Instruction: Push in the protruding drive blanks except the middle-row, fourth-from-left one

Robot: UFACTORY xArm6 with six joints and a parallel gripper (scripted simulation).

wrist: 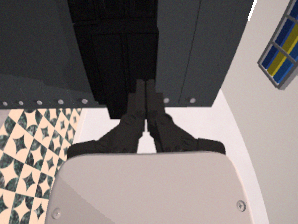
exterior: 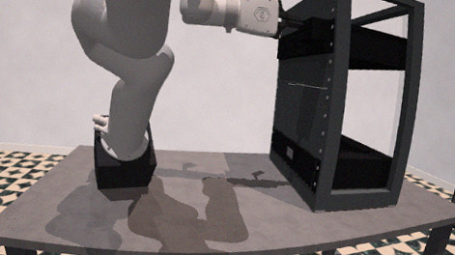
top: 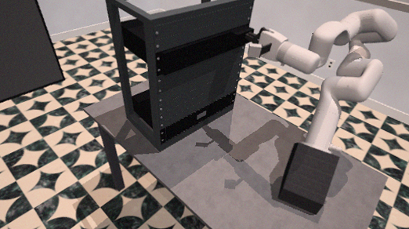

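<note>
My pincer (wrist: 145,99) is clenching on nothing, tips pressing at the upper chassis (top: 203,47).

I am reaching level from my pedestal (top: 310,178) on the table (top: 250,210) — fingers meeting the dark front near the rack (exterior: 332,105) top; which blank they are touching looks too dark to tell.

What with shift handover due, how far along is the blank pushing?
Done: nothing I can confirm; individual blanks are too dark to tell apart. In hand: the shut, empty gripper has its fingertips at the upper unit in the rack. Left: up to three pushes.
</note>
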